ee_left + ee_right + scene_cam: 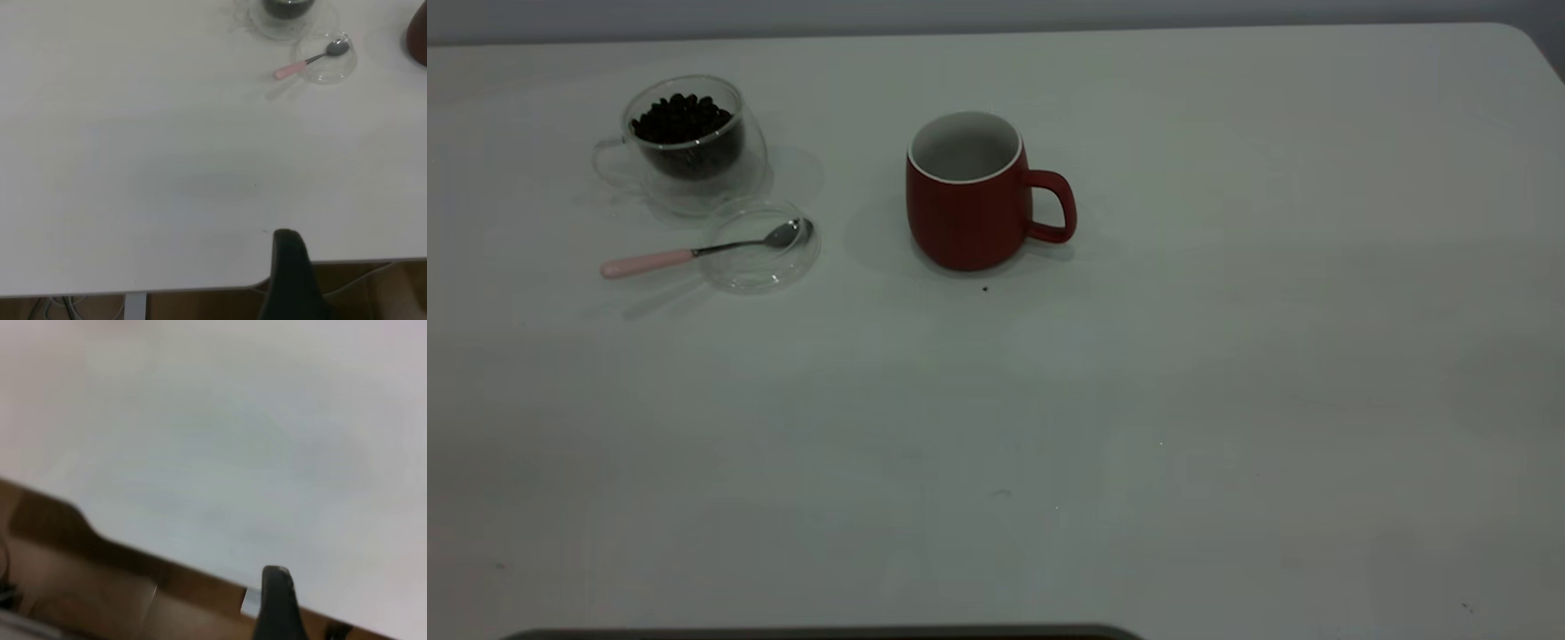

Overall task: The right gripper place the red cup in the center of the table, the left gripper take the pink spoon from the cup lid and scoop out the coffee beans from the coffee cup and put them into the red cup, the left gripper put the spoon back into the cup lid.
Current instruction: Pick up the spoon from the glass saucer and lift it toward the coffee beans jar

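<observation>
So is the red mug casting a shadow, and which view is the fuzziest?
Exterior view: the red cup throws a soft shadow toward the coffee cup's side. Right wrist view: fuzziest, only bare table. Left wrist view: pink spoon fairly clear.

Neither arm shows in the exterior view. Left gripper (291,277): only one black, blocky finger piece visible in its own wrist view, sitting over the near edge of the plain white tabletop (167,187), nothing held. Right gripper (277,603): same, one black finger piece in its wrist view, over the tabletop's edge, nothing held. Finger spacing unreadable on both.
</observation>
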Motion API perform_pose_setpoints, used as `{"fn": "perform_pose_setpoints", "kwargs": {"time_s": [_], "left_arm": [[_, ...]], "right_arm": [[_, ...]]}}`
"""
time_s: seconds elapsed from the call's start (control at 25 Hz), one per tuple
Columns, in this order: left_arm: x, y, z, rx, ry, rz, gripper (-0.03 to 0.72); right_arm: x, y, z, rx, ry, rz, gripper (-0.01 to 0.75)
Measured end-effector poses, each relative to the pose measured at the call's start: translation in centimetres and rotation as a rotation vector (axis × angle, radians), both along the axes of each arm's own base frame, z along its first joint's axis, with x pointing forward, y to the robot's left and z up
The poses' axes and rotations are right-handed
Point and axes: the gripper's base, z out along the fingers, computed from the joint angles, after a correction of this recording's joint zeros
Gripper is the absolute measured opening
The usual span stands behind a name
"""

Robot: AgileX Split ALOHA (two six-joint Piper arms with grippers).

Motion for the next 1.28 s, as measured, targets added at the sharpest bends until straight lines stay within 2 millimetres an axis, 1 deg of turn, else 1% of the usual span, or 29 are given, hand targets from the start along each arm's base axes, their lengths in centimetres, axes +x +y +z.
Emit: {"fn": "perform_pose_setpoints", "kwargs": {"time_s": [0.12,0.24,0.36,0.68,1.28], "left_arm": [[0.0,0.0,0.0,0.0,0.0,0.0,0.558],[0.0,0.0,0.0,0.0,0.0,0.0,0.558],[0.0,0.0,0.0,0.0,0.0,0.0,0.558],[0.0,0.0,0.0,-0.001,0.0,0.001,0.558],[0.0,0.0,0.0,-0.003,0.0,0.002,0.558]], "right_arm": [[-1.0,-0.2,-0.7,0.008,-0.076,-0.032,0.59],[-1.3,-0.3,-1.9,0.008,-0.112,-0.055,0.59],[-1.5,-0.4,-2.3,0.023,-0.117,-0.093,0.59],[-2.3,-0.7,-2.3,0.031,-0.177,-0.142,0.59],[-2.4,-0.7,-2.3,0.031,-0.184,-0.143,0.59]]}}
